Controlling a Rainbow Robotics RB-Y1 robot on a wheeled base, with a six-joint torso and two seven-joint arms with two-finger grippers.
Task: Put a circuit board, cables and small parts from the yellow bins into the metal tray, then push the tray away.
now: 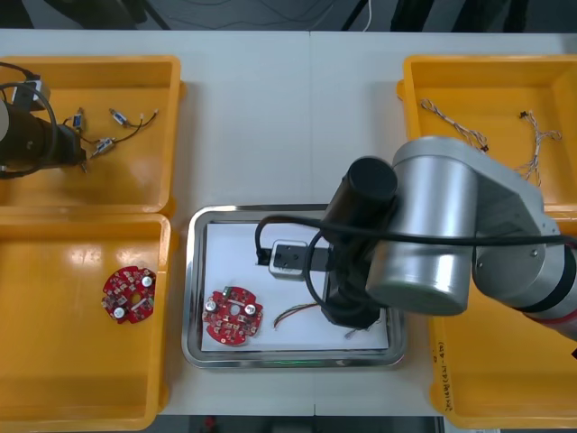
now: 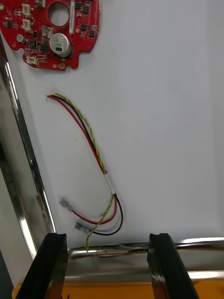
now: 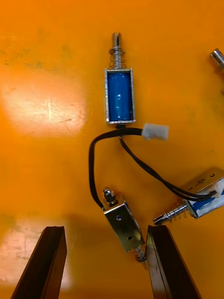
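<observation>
The metal tray (image 1: 195, 289), white inside, holds a round red circuit board (image 1: 233, 316) and a red and yellow cable (image 1: 293, 314). My right arm (image 1: 433, 225) hangs over the tray's right half. Its gripper (image 2: 107, 268) is open just above the tray rim (image 2: 140, 250), and the cable (image 2: 93, 154) lies loose beyond the fingertips, with the board (image 2: 51, 32) farther off. My left gripper (image 3: 106, 264) is open low over the upper left yellow bin (image 1: 90, 194). One small metal part (image 3: 123, 229) lies between its fingers (image 3: 44, 261), untouched. Three more parts (image 3: 119, 96) (image 3: 200, 198) lie beyond.
A second circuit board (image 1: 128, 293) lies in the lower left bin (image 1: 54, 379). Twisted pale cables (image 1: 451, 122) lie in the upper right bin (image 1: 433, 72). Black wires (image 3: 93, 159) link the small parts. Bare table stretches beyond the tray.
</observation>
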